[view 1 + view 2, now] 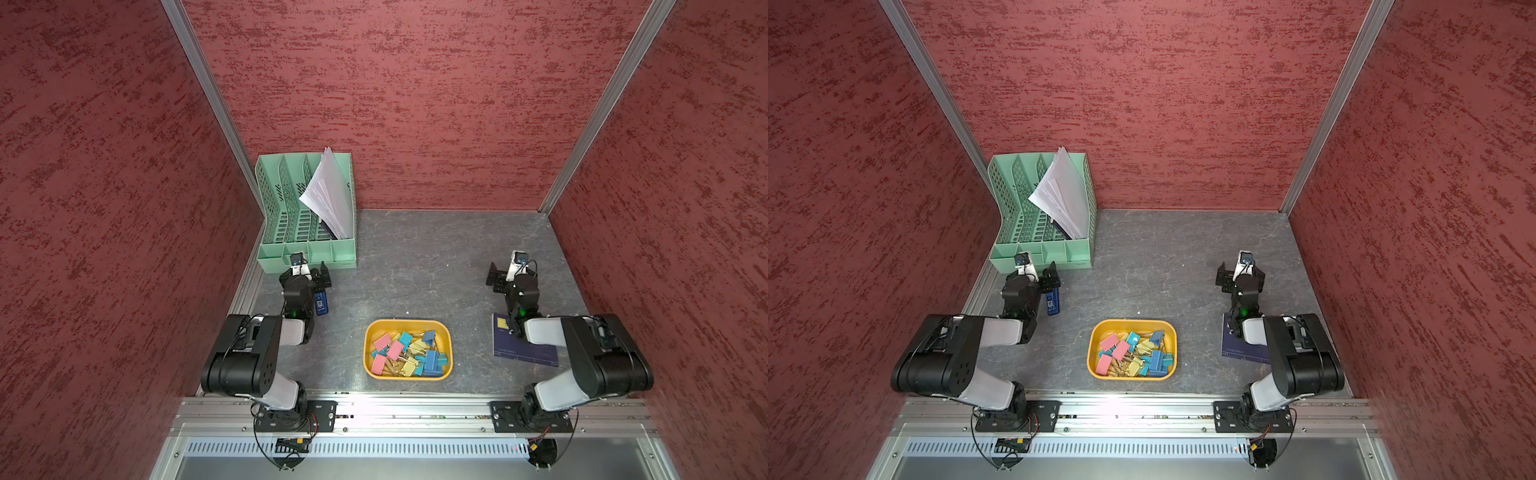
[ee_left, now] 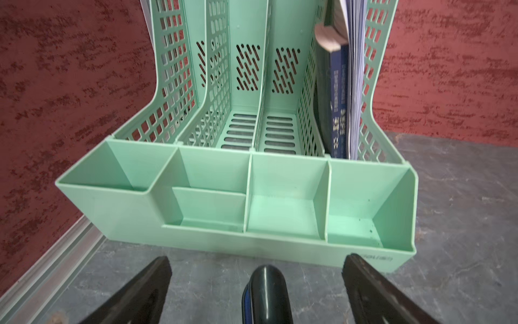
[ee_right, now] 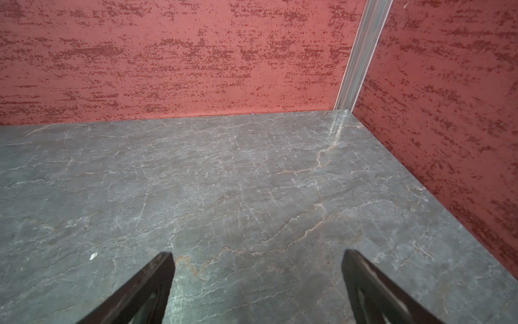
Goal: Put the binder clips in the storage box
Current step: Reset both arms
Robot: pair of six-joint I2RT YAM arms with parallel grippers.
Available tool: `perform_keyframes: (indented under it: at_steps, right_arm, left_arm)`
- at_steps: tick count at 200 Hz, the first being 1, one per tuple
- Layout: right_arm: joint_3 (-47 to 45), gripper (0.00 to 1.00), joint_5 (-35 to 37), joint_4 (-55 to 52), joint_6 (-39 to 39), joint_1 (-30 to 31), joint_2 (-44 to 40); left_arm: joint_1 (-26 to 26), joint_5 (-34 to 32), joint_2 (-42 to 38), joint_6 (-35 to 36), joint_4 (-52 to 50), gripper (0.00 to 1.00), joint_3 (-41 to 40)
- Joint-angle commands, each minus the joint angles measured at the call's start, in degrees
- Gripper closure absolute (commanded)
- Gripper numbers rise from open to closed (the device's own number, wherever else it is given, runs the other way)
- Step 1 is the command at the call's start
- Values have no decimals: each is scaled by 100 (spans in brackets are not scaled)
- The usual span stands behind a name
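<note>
Since every one of the binder clips (image 1: 409,353) you can find lies heaped inside the storage box (image 1: 407,321), you may judge the task as good as done. Both arms sit folded clear of it, which fits a rest pose.

Left pincer (image 2: 258,261): jaws wide apart, nothing between them. The box lies behind it and off to its right, well apart. Directly beneath it lies the blue stapler (image 1: 321,302); just ahead of its tips stands the green file organizer (image 2: 196,241).

Right pincer (image 3: 258,254): jaws wide apart, empty, bare table (image 3: 252,182) ahead. The box lies behind it, to its left.

Hidden: the right forearm covers part of a dark booklet (image 1: 523,353), so you cannot rule out a clip beneath. Clips in the heap overlap, so no sure count. Papers (image 1: 328,191) screen one organizer slot.
</note>
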Motion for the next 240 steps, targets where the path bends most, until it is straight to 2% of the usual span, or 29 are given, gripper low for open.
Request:
perform_keyframes:
  at_steps: [1,5,31,240]
  right_arm:
    - [78,1,-84,363,-58,-24,85]
    - [146,2,-114,96,-25,-37,26]
    - [103,2,-97,323,-33,-43,93]
    - [97,2,-95,279,-30,-42,63]
  left_arm:
    - [60,133,5,48,116,0,108]
    - [139,271,-39,1,3,0,127]
    - [232,434,13,-53,35,0,165]
    - [248,448,-9,-76,-25,0,165]
